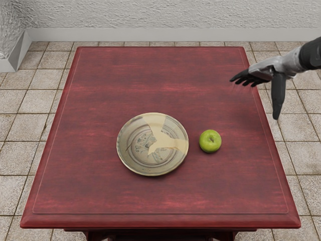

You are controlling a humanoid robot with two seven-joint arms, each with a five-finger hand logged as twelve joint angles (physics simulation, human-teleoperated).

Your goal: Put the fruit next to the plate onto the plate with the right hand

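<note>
A green apple (210, 140) lies on the red wooden table, just to the right of a round beige plate (131, 151) with a brown pattern. The plate holds nothing. My right hand (249, 78) hovers above the table's right edge, up and to the right of the apple and well apart from it. Its dark fingers (242, 78) are stretched out flat toward the left and hold nothing, with the thumb hanging down. The left arm does not show.
The table (100, 90) has a flat top with a thin line all round near its edge and stands on a tiled floor. A grey wall runs along the back, with a pale block at the far left corner (12, 55).
</note>
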